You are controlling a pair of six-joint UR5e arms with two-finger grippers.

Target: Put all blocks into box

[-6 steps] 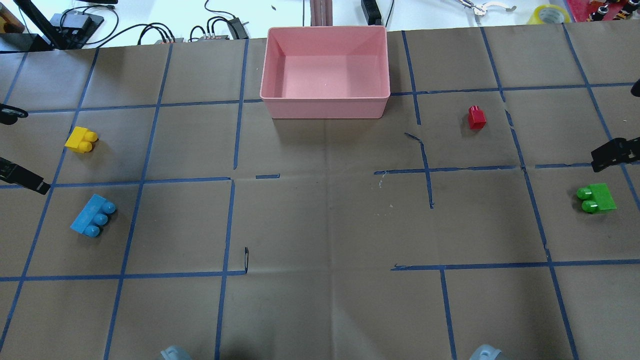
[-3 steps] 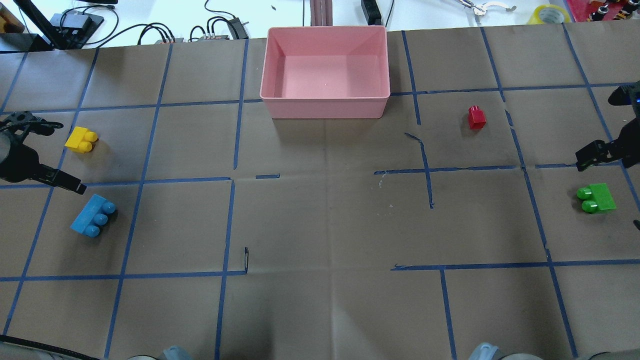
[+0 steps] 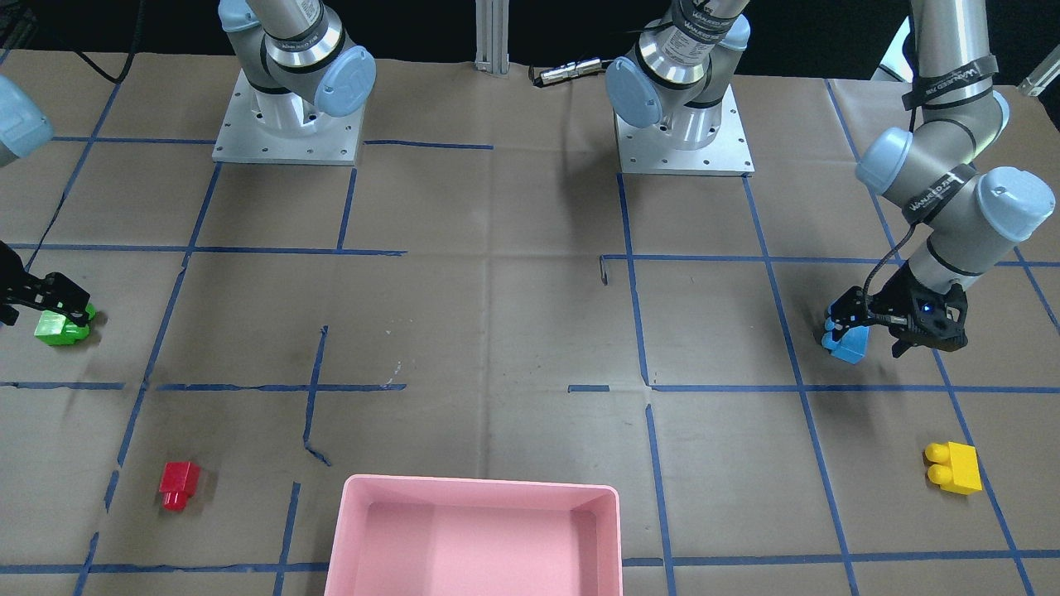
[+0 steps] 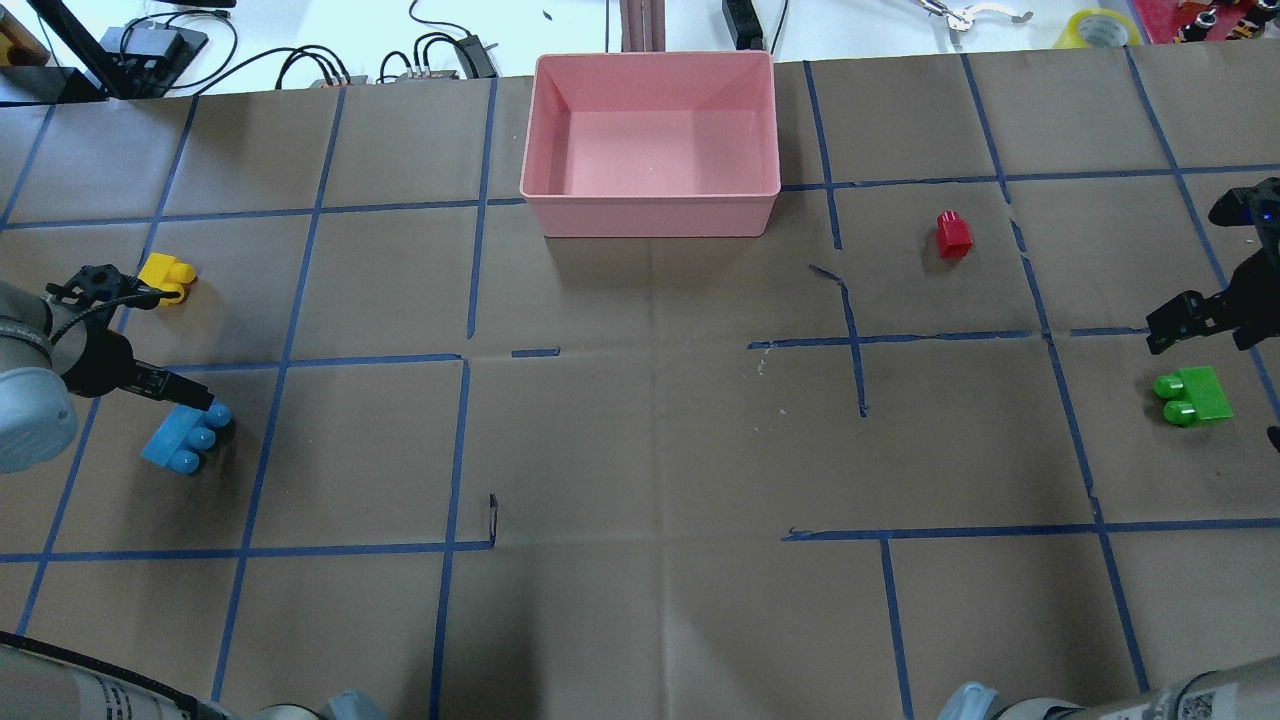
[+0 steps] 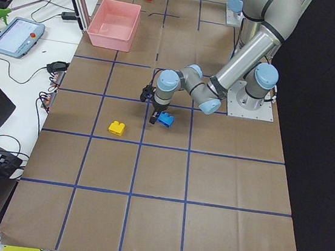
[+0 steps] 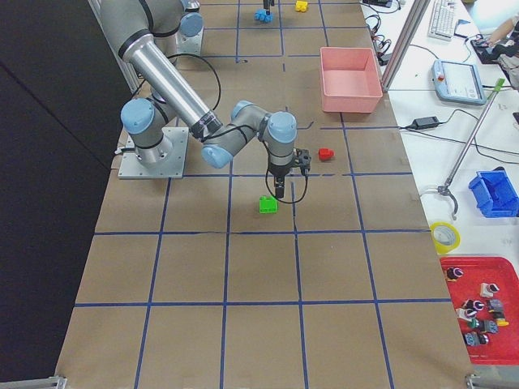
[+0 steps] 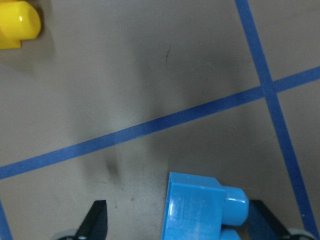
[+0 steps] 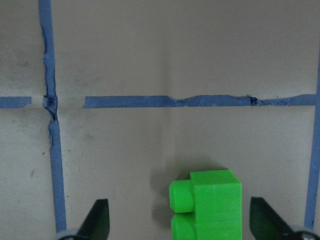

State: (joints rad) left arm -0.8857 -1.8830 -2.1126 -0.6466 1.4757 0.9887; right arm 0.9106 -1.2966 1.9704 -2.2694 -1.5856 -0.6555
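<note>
4 blocks — green (image 4: 1192, 396), blue (image 4: 180, 437), yellow (image 4: 165, 269), red (image 4: 954, 234) — all outside 1 box (image 4: 650, 215).

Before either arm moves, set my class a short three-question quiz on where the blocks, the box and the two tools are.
1. True or false: the pink box holds no blocks.
2. Which block shows between the open fingers of the left tool in its wrist view? A yellow block; B light blue block; C red block.
3. Fill in: the right tool, open, is poised over the ___ block.
Key: 1 true; 2 B; 3 green block.
</note>
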